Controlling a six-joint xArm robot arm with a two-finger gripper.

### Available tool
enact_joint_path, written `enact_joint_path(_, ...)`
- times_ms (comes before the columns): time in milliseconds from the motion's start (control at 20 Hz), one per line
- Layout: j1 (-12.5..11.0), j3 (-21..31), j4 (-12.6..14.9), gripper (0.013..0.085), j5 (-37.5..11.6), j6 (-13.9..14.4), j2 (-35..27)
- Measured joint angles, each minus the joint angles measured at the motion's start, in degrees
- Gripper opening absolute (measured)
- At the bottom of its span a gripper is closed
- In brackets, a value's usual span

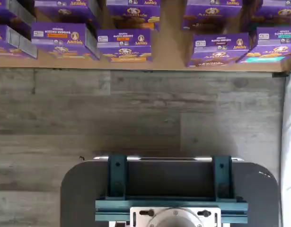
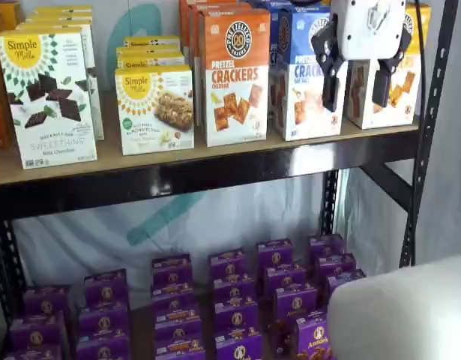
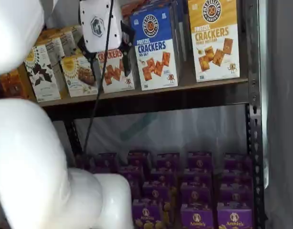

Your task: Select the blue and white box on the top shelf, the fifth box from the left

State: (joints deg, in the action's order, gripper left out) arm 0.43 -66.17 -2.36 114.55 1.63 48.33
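The blue and white box [image 2: 299, 75] stands on the top shelf [image 2: 215, 171] between an orange-topped Cheddar carton [image 2: 234, 75] and a yellow-topped carton [image 2: 399, 97]. It reads "PRETZEL CRACKERS" and also shows in a shelf view [image 3: 156, 47], above the shelf's black rail [image 3: 151, 101]. My gripper [image 2: 357, 84] hangs in front of the shelf at box height, open and empty, with a plain gap between its black fingers [image 2: 330, 82]. In a shelf view it overlaps the blue box's right edge. In a shelf view the gripper [image 3: 108, 62] hangs left of the box. The box is out of the wrist view.
Simple Mills cartons [image 2: 46, 97] fill the top shelf's left part. Several purple Annie's boxes [image 2: 230, 300] sit on the lower level and show in the wrist view [image 1: 124, 45], with grey floor [image 1: 136, 113] and the teal-bracketed mount [image 1: 170, 189]. Black uprights [image 3: 253, 119] frame the shelves.
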Motion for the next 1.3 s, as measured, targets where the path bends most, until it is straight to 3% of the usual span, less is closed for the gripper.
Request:
enact_joint_path(50, -0.7, 0.0, -0.8, 0.085, 0.1, -0.4, 0.0)
enact_joint_path(100, -4.7, -0.1, -5.0, 0.085, 0.8, -2.2, -0.3)
enact_joint_path(150, -6.1, -0.1, -6.7, 0.085, 1.1, -2.9, -0.4)
enact_joint_path(350, -6.1, -0.2, -7.1, 0.085, 1.1, -3.0, -0.6)
enact_joint_path(550, -4.0, 0.1, -4.7, 0.085, -0.2, -2.1, -0.5)
enact_joint_path(800, 1.2, 2.2, 1.1, 0.085, -5.1, 0.6, 0.5)
enact_joint_path(1300, 3.9, 3.6, 5.1, 0.085, -18.2, 2.9, -2.7)
